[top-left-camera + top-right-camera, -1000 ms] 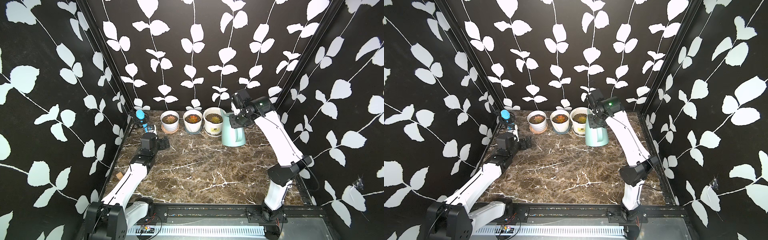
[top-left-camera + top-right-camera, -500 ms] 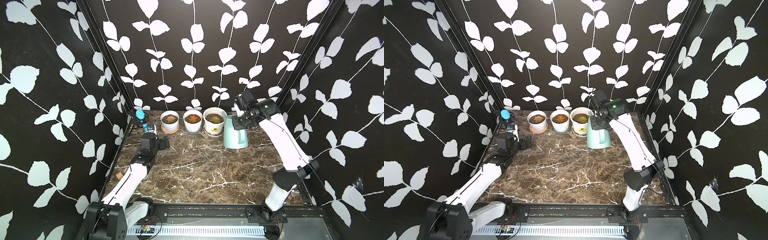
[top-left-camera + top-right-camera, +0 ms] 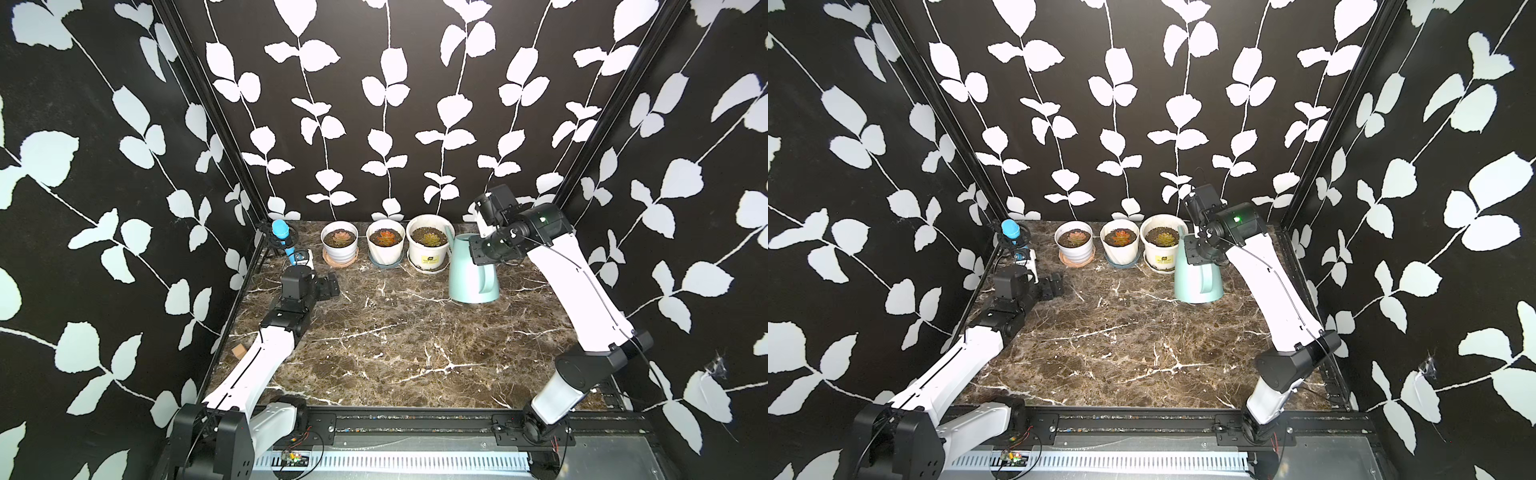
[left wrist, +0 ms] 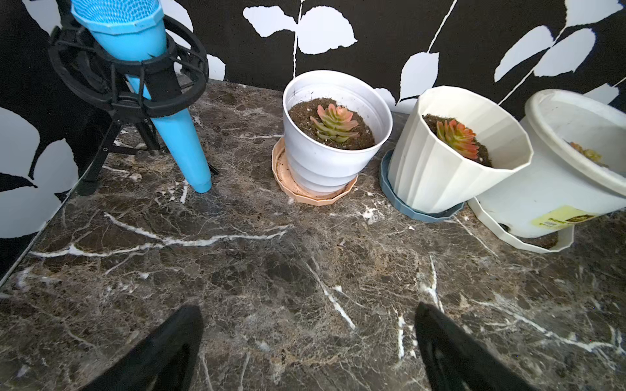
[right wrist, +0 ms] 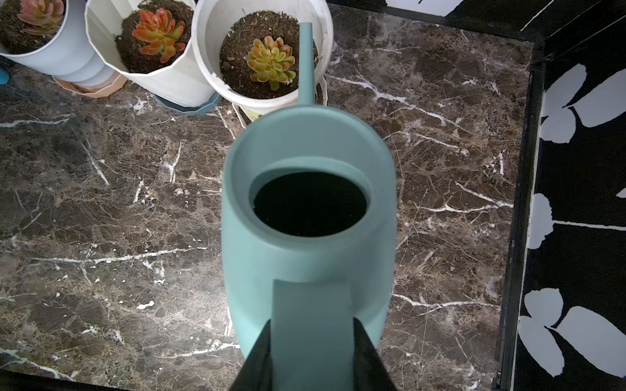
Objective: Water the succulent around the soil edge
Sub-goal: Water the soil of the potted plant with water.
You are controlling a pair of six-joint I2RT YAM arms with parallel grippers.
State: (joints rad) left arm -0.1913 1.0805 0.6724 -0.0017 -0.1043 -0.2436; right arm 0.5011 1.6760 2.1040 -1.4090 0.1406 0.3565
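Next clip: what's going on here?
The right hand is shut on the handle of the teal watering can, which stands upright beside the labelled pot, the end one of three potted succulents. The spout reaches over that pot's rim, near the soil edge. No tilt or water shows. The left hand is open and empty, low over the table.

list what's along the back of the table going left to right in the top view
blue microphone → smooth white pot → ribbed white pot → yellow-labelled white pot → teal watering can
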